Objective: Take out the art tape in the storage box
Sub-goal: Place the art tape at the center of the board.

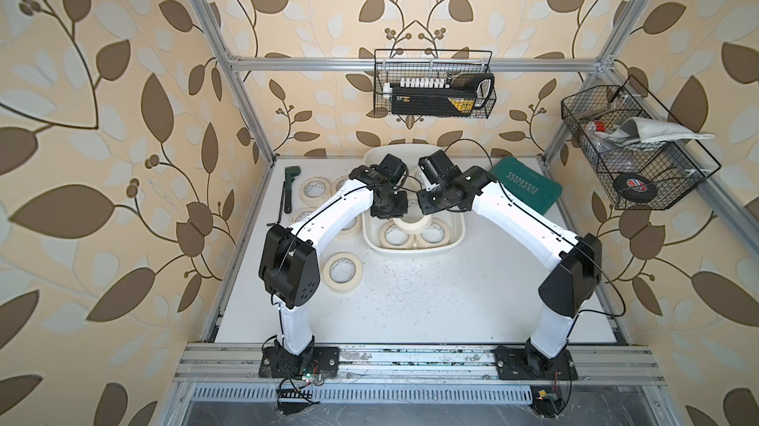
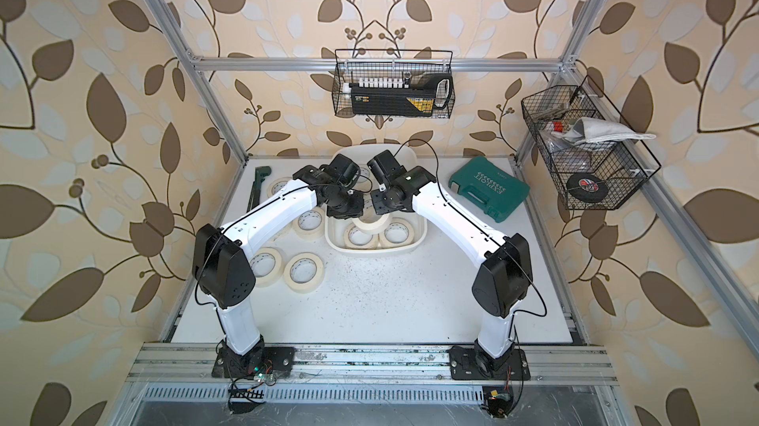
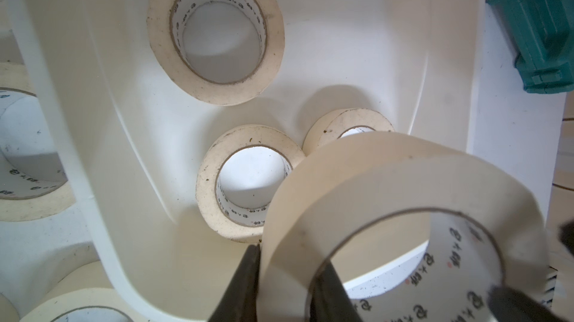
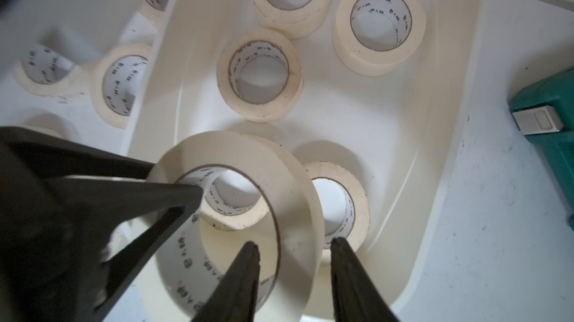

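A cream art tape roll (image 3: 372, 187) hangs tilted over the white storage box (image 1: 456, 235), between both wrists. My left gripper (image 3: 290, 255) is shut on its wall, one finger outside and one inside the core. My right gripper (image 4: 295, 242) straddles the opposite wall of the same roll (image 4: 298, 199), its fingers open with gaps on either side. Several more rolls lie flat on the box floor (image 3: 216, 37) (image 3: 248, 177) (image 4: 259, 75). In both top views the wrists hide the fingertips; the held roll (image 1: 412, 220) (image 2: 371, 222) shows below them.
Several rolls lie on the table left of the box (image 1: 343, 272) (image 2: 267, 265). A dark wrench (image 1: 289, 189) is at the far left, a teal tool case (image 1: 527, 189) to the right. Wire baskets hang on the back rail (image 1: 433, 85) and right frame (image 1: 632, 148).
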Tool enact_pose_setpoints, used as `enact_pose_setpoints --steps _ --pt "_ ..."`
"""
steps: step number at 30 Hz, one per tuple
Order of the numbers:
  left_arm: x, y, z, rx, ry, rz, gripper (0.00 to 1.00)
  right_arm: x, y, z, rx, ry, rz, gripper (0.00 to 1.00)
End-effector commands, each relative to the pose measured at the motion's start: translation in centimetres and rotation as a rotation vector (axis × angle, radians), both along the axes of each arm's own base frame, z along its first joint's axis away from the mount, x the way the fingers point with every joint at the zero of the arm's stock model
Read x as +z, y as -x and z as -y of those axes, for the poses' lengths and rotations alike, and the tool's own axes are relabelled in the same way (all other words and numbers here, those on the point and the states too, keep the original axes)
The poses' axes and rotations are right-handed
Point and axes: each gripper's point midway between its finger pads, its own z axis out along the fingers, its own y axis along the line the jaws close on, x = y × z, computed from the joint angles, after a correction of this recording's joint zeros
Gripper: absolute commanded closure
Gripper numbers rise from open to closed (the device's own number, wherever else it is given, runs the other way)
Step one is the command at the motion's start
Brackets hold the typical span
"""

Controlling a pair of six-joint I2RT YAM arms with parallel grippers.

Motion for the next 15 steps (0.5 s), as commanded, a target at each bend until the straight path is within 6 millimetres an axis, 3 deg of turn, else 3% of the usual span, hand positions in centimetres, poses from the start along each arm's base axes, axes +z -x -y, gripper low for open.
enact_pose_setpoints --steps 1,6,15 --pt "2.9 0.0 -0.1 0.009 0.05 0.049 0.92 1.8 1.0 -1.0 0.028 -0.103 0.013 0.55" --pt "3.0 1.4 -0.5 -0.026 0.053 0.034 0.95 4.2 1.6 -0.9 0.034 -0.159 0.054 0.47" --pt "2.8 5.6 -0.6 -0.133 0.054 0.034 0.99 7.5 2.3 -0.1 0.034 -0.244 0.108 0.43"
